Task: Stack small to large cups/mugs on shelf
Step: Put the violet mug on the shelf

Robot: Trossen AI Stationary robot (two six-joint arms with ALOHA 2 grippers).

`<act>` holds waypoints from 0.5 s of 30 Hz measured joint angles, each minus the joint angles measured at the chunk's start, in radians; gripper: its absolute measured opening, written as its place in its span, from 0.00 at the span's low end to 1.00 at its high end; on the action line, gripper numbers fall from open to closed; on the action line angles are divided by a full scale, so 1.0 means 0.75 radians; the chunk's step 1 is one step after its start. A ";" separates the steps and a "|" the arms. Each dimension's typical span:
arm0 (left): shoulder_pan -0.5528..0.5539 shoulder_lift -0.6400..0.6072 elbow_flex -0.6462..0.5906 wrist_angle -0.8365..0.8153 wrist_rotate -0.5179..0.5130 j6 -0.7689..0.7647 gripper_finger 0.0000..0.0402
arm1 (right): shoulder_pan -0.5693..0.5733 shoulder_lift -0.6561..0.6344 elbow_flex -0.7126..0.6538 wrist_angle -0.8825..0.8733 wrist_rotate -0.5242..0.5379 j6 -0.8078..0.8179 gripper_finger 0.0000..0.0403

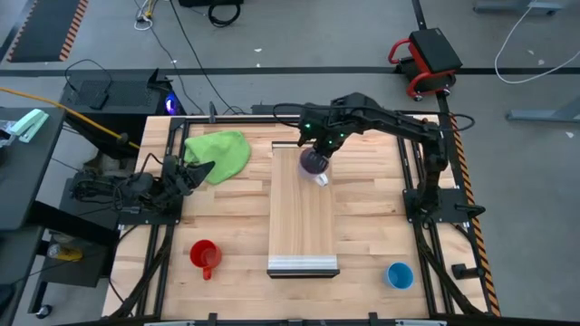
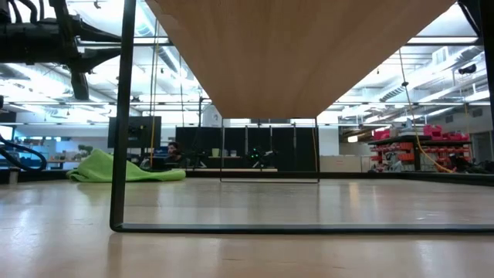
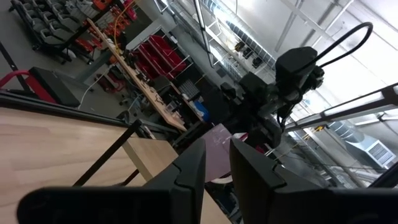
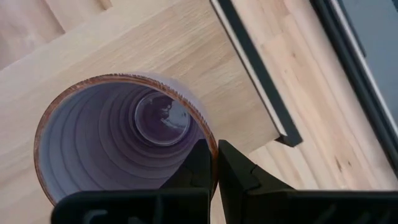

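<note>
We see the right gripper (image 4: pixel 213 163) clamped on the rim of the opaque purple ceramic mug (image 4: pixel 124 140), held over the long light-wood shelf board (image 1: pixel 304 217) beneath it. The left gripper (image 3: pixel 216 163), fingers nearly together and empty, waits beside the green cloth (image 1: pixel 219 152).

The high view looks straight down on the whole worktop (image 1: pixel 362 217). The low view sits at worktop level, under the shelf (image 2: pixel 297 46). The right wrist view looks closely into the purple mug (image 4: pixel 124 140), shared with the high view.
</note>
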 joint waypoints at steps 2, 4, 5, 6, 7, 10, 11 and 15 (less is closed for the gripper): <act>-0.001 0.000 0.000 -0.002 0.000 -0.001 0.19 | 0.001 0.019 0.000 0.000 0.008 -0.012 0.03; 0.000 0.000 0.000 -0.003 0.000 0.000 0.20 | 0.001 0.029 -0.001 0.002 0.019 -0.024 0.03; 0.000 0.000 0.000 -0.002 0.000 -0.001 0.20 | 0.000 0.031 -0.001 0.002 0.020 -0.029 0.03; 0.000 0.000 0.000 -0.003 0.000 0.000 0.20 | 0.000 0.032 -0.001 0.003 0.021 -0.032 0.03; 0.000 0.000 0.000 -0.003 0.000 0.000 0.20 | 0.000 0.032 -0.001 0.003 0.020 -0.036 0.03; 0.000 0.000 0.000 -0.009 0.000 0.000 0.21 | 0.000 0.032 -0.001 0.004 0.024 -0.043 0.03; 0.000 0.000 0.000 -0.009 -0.001 0.000 0.21 | 0.000 0.032 -0.001 0.004 0.024 -0.043 0.03; 0.000 0.000 0.000 -0.013 -0.001 0.000 0.20 | 0.000 0.033 -0.001 0.004 0.024 -0.044 0.07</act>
